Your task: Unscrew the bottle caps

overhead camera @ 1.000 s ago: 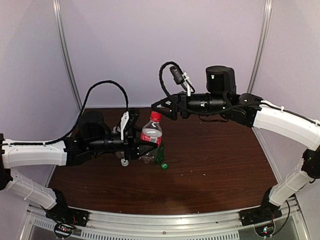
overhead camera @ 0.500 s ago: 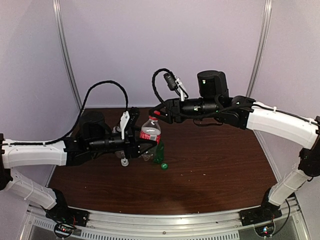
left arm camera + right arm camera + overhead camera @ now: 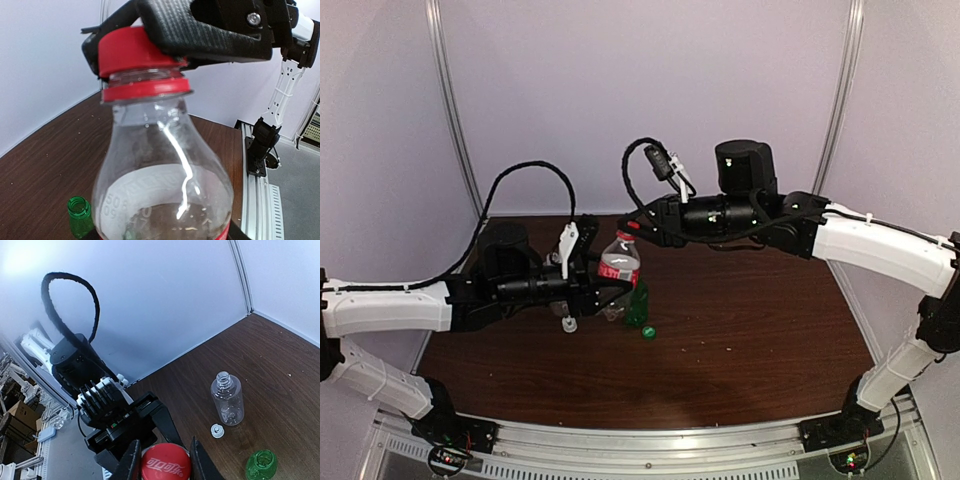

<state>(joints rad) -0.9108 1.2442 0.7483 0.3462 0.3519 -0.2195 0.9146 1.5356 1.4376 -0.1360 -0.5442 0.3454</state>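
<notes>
My left gripper (image 3: 613, 290) is shut on the belly of the small clear bottle with the red label (image 3: 621, 265), holding it upright above the table. The bottle (image 3: 160, 175) fills the left wrist view. Its red cap (image 3: 633, 226) sits on the neck, and my right gripper (image 3: 637, 226) is shut on that cap (image 3: 165, 467), one finger (image 3: 129, 460) on each side. The clear unlabelled bottle (image 3: 227, 399) stands uncapped, its white cap (image 3: 217, 430) lying beside it. The green bottle (image 3: 261, 465) stands open too, with its green cap (image 3: 648, 331) loose on the table.
The dark wooden table (image 3: 750, 320) is walled by pale panels behind and at the sides. The green bottle (image 3: 640, 303) stands just below and right of the held bottle. The white cap (image 3: 569, 325) lies under my left arm's wrist.
My right gripper has moved left onto the red cap and shut on it. The left gripper and its bottle have stayed in place.
</notes>
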